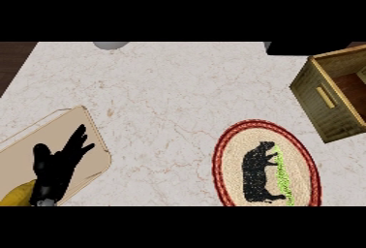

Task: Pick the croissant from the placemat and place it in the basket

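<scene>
Near left on the counter (178, 87), the left hand (55, 162) lies over a tan board (89, 140). Fingers straight and spread wide, pointing far and to the right, holding nothing. The board is angled, and its near and left parts are cut off by the view's edge.

Just left of the wrist, at the near-left edge, is a yellow rounded thing (18, 193) on the board, partly cut off and partly under the hand. Cannot tell if this is the croissant, so its place cannot be confirmed.

Near right is the placemat (232, 145): oval, woven, red rim, cream middle. It carries a black animal shape with a green strip along its right side, which looks like a print lying flat on the mat. The mat's near end is cut off.

Far right is the basket (318, 92), a wooden box with a slot in its left wall, tilted in the view, open top, dark inside, right part cut off. It sits near the placemat but does not touch it.

At the far edge are a grey round thing (111, 44), mostly cut off, and a dark block (300, 47) just beyond the basket.
</scene>
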{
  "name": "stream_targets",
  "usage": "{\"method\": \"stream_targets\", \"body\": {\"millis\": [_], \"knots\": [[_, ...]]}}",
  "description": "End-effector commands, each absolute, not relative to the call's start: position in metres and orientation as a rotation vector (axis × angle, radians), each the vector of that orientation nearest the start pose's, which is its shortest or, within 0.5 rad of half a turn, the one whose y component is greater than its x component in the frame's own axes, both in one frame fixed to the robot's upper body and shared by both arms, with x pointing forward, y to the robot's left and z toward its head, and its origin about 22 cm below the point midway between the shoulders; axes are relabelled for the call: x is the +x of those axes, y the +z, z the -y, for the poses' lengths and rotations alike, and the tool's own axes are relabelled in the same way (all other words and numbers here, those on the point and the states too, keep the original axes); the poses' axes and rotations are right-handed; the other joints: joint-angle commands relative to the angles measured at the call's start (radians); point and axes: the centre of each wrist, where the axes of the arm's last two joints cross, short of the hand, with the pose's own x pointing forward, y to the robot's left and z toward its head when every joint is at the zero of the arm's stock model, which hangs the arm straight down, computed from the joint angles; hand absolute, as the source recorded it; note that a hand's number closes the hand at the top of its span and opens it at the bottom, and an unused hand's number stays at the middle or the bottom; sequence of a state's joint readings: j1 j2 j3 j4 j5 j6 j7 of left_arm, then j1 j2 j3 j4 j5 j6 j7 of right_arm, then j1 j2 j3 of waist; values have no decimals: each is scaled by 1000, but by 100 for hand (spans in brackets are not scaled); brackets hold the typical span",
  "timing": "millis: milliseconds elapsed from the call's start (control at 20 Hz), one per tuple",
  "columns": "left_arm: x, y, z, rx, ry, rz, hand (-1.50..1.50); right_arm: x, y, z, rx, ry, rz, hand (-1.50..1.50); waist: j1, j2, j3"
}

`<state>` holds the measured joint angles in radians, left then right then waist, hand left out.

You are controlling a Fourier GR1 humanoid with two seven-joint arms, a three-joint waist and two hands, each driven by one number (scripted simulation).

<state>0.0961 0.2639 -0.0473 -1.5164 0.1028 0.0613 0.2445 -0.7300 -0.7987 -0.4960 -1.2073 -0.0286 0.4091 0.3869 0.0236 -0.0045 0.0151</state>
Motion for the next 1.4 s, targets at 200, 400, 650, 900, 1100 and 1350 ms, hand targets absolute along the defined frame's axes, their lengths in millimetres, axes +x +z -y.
{"method": "stream_targets", "body": {"millis": [200, 400, 650, 900, 1100, 1350], "knots": [[200, -42, -289, 143, -59, 1026, 0, 322, 278, 469, -801, 270, 1498, 150, -2, 17, -15], [209, -36, -293, 146, -54, 1038, 0, 329, 260, 482, -831, 369, 1476, 150, 8, 19, -14], [193, -51, -291, 149, -67, 1054, 0, 320, 263, 512, -865, 389, 1535, -150, 13, 18, -14], [202, -46, -290, 138, -47, 1024, 0, 321, 268, 520, -854, 360, 1581, -150, 3, 15, -14], [206, -44, -285, 153, -37, 1023, 0, 319, 283, 530, -806, 225, 1615, -150, 1, 13, -14], [207, -39, -284, 141, -55, 1028, 0, 298, 296, 557, -830, 81, 1589, -150, 8, 17, -14]]}}
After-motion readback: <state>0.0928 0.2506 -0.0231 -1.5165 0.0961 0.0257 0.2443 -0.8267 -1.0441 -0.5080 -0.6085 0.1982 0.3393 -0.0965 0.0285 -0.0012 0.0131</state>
